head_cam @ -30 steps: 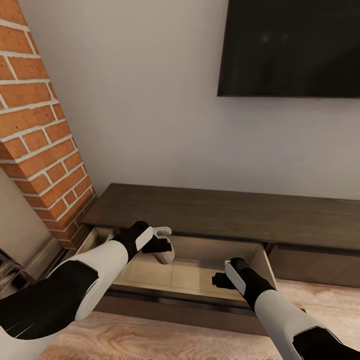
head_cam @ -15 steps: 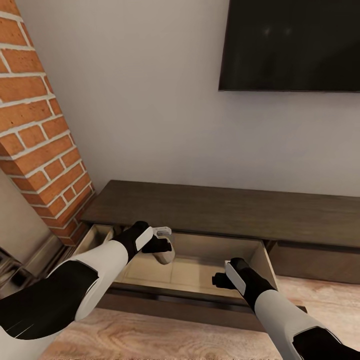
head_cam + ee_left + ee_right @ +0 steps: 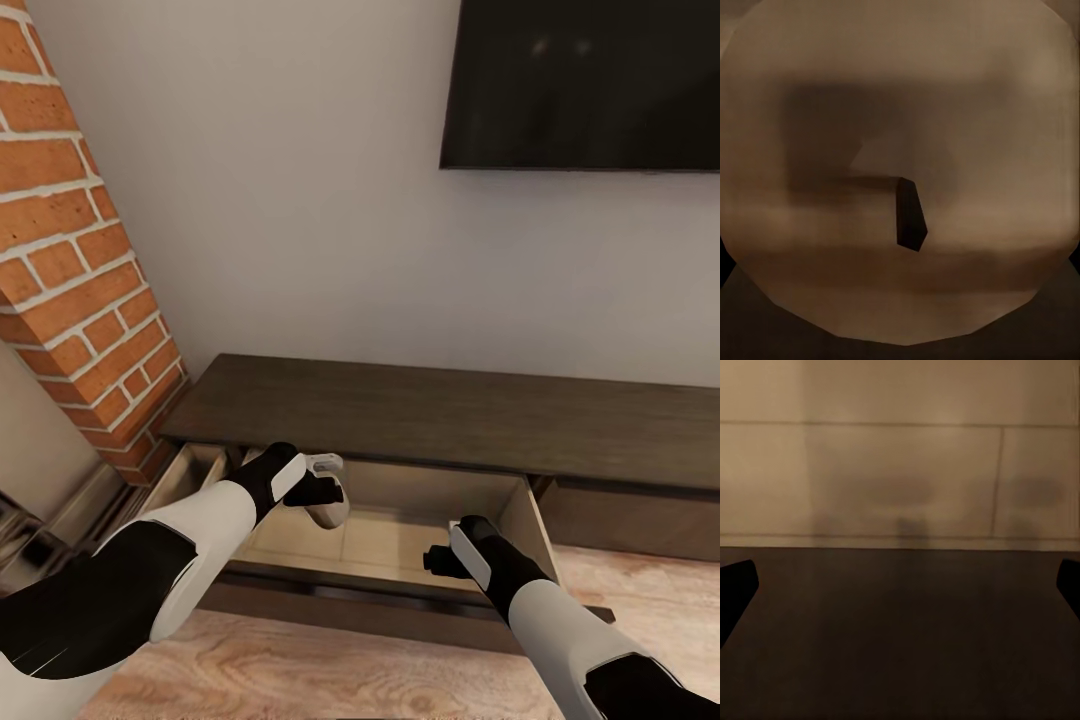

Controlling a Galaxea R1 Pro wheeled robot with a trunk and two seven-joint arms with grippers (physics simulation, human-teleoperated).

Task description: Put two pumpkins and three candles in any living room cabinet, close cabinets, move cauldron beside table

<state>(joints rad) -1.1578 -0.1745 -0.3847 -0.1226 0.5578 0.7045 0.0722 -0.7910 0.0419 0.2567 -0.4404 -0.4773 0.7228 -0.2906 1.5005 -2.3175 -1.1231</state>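
Candle [image 3: 328, 512] grasped in left gripper [image 3: 325, 497] above open cabinet [image 3: 440, 420] drawer [image 3: 370, 545]; right gripper [image 3: 437, 560] jaws spread wide, empty, at drawer front.

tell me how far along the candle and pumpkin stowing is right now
Done: the cabinet has two drawers pulled open. In hand: the left gripper holds a candle over the wide drawer's pale inside, wick close to the wrist camera. The right gripper hangs open and empty by the drawer front. Left: release the candle, shut the drawers. Pumpkins and cauldron can't be judged here.
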